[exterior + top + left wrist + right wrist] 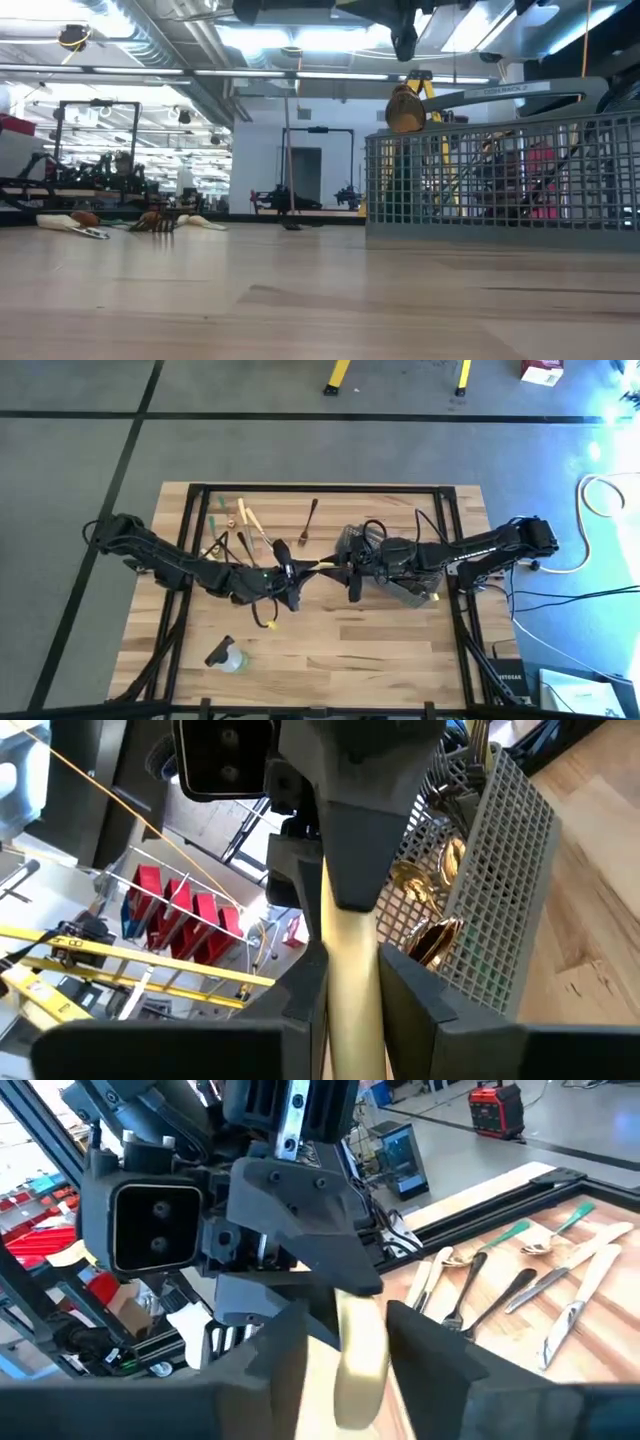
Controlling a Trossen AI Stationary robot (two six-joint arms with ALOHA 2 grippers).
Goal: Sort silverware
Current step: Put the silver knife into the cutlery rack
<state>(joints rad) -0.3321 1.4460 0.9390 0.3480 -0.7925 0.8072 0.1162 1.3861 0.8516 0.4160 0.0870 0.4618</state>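
I have both arms meeting over the middle of the surface (330, 650), with 1 pale gold utensil (322, 565) held in the air between them. The left pincer (293, 572) is clenched on 1 end of it; in the left wrist view the pale handle (350, 990) runs straight up between my 2 dark fingers (425, 1015) into the other arm's pincer. The right pincer (352, 568) grips the other end, and the right wrist view shows the same pale piece (360, 1355) squeezed between its fingers (285, 1350), with the left arm's wrist camera facing it just beyond. So both pincers are grasping the same utensil, and it is clear of the wood.

The grey wire-mesh basket (405, 592) sits on the surface under the right arm, right of centre. Through its mesh in the left wrist view I can see several gold pieces (435, 935) already standing inside it, and the low view shows 1 gold spoon bowl (405, 110) sticking up above its rim.

The loose silverware (245, 525) lies at the far left part of the surface: tan and black pieces with a green one (217, 510) at the far end. 1 black fork (310, 520) lies apart from that group, nearer the centre. A small clear bottle (227, 656) lies on its side near the front left.
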